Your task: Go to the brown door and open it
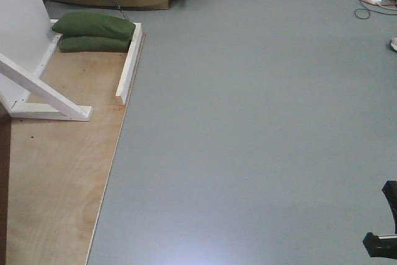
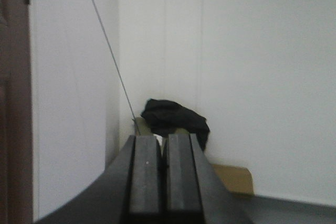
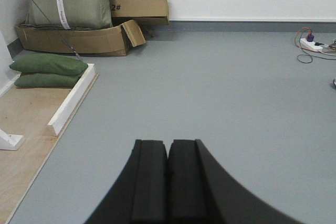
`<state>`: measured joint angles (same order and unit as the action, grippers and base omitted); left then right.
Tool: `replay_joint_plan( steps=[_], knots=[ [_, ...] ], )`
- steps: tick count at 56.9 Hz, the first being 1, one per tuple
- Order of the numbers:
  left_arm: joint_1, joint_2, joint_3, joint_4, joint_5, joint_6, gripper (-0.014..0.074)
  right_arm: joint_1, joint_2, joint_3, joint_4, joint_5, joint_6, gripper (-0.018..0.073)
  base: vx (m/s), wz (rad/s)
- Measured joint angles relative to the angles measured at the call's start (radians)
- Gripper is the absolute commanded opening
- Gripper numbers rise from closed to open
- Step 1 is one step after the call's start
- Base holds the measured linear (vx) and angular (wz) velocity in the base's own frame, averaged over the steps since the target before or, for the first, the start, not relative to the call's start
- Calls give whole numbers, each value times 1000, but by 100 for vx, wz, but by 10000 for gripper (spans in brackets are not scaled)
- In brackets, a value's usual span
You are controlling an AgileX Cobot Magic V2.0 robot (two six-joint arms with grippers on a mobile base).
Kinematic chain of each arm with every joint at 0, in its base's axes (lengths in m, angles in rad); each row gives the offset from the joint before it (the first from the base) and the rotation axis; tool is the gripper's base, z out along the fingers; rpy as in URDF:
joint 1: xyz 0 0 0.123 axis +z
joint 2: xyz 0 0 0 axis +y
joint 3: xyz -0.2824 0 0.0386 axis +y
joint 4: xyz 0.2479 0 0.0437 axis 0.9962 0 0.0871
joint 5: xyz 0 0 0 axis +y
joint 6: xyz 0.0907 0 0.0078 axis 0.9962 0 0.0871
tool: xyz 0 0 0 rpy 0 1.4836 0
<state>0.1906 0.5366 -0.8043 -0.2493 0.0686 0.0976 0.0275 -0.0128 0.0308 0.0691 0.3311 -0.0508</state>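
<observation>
Left wrist-mounted view puts the job at its approach step, by my reading. The left gripper (image 2: pixel 163 153) fills the near foreground at 6 o'clock, jaws pressed together on nothing. The brown door (image 2: pixel 11 103) is only a dark reddish strip at 9 o'clock, beyond the fingertips and untouched. No handle shows in any view.

The next move calls for swinging the base toward that strip until the handle comes into sight, and only then parting the jaws for it. Too tight a turn could clip the white brace (image 1: pixel 43 88), which stands on the plywood board (image 1: pixel 56 172) at 9 o'clock in the front view.

As for pose, the left arm points roughly level at the white wall (image 2: pixel 252 66). The right gripper (image 3: pixel 168 150) is likewise closed and empty, and aims forward and a little down over the grey floor (image 3: pixel 220 93). A black bit of an arm (image 1: pixel 386 228) shows at 4 o'clock in the front view.

Farther off in the right wrist view, green sandbags (image 3: pixel 47 69) lie at 10 o'clock. Cardboard boxes (image 3: pixel 79 38) sit behind them at 11, and a power strip (image 3: pixel 310 44) lies at 2 o'clock by the far wall.
</observation>
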Motion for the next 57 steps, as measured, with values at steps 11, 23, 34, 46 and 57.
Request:
replay_joint_plan(
  steps=[11, 23, 34, 46, 57],
  knots=[
    [158, 146, -60, -449, -276, 205, -6, 0, 0, 0, 0, 0, 0, 0, 0, 0],
    [261, 196, -71, -879, -650, 418, -6, 0, 0, 0, 0, 0, 0, 0, 0, 0],
    [322, 245, -193, -1037, -947, 592, -6, 0, 0, 0, 0, 0, 0, 0, 0, 0],
    [417, 385, -337, -1061, -934, 644, -6, 0, 0, 0, 0, 0, 0, 0, 0, 0],
    [561, 505, -431, -1122, -819, 645, -6, 0, 0, 0, 0, 0, 0, 0, 0, 0]
  ],
)
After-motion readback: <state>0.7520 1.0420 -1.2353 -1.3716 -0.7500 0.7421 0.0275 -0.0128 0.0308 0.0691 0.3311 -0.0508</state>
